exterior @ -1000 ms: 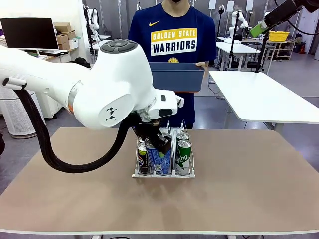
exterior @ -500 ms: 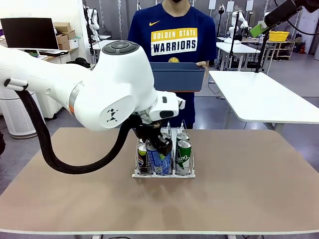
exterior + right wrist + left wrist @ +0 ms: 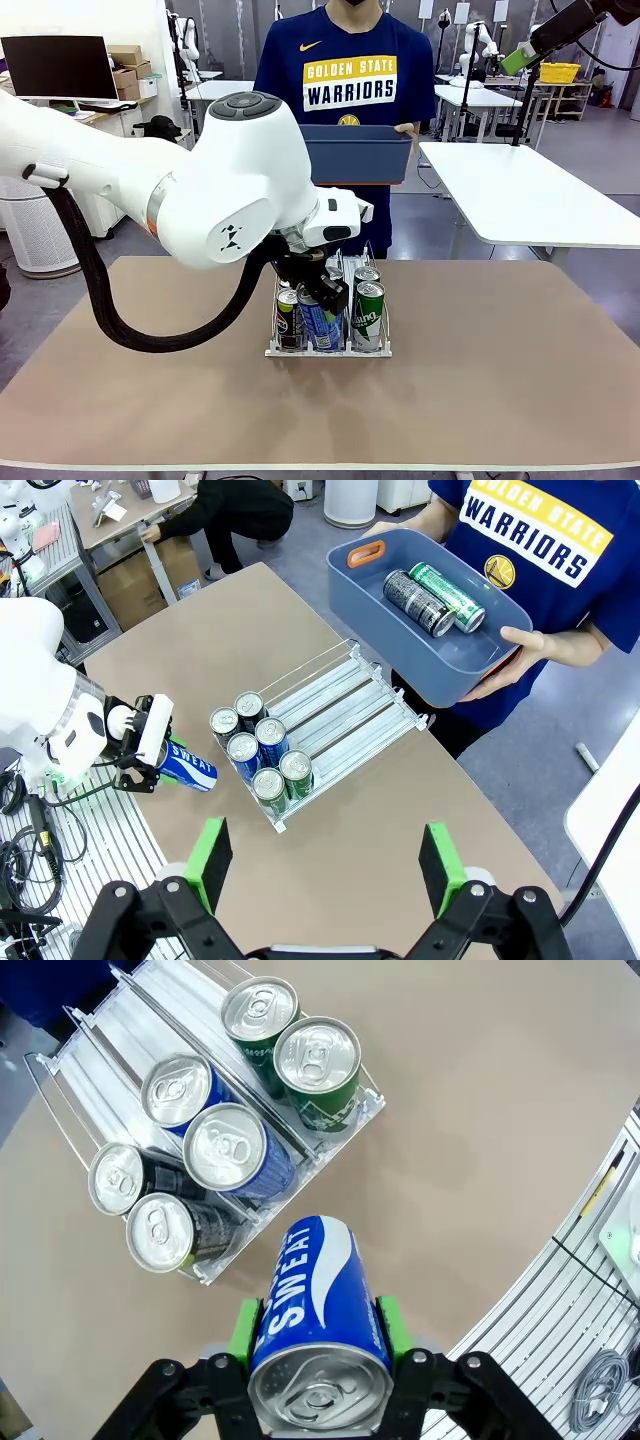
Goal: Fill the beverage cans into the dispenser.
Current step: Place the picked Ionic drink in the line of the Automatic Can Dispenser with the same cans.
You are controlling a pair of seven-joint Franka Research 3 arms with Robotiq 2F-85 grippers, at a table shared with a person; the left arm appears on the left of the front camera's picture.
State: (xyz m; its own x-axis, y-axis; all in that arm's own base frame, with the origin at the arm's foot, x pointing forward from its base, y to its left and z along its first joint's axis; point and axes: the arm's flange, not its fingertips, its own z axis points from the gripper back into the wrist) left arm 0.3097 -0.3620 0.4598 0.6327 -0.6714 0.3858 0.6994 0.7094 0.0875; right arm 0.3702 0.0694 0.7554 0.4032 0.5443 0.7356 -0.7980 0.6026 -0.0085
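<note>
My left gripper [image 3: 318, 1322] is shut on a blue beverage can [image 3: 315, 1310] and holds it tilted just off the near end of the dispenser [image 3: 95, 1080]. In the front view the left gripper [image 3: 322, 292] and its blue can [image 3: 320, 322] cover the middle lane of the dispenser [image 3: 372, 350]. Green [image 3: 318, 1060], blue [image 3: 235, 1150] and black [image 3: 160, 1235] cans stand in pairs at the lanes' near end. High above the table my right gripper [image 3: 325, 865] stands open with nothing in it.
A person at the far side holds a blue-grey bin [image 3: 395, 655] with a black can [image 3: 418, 602] and a green can [image 3: 447, 592] lying in it. Bare tabletop [image 3: 500, 370] lies on either side of the rack. A white table [image 3: 530, 195] stands at the back right.
My left arm has shifted slightly to the right with the blue can still in its grip. The person and the bin have stayed put.
</note>
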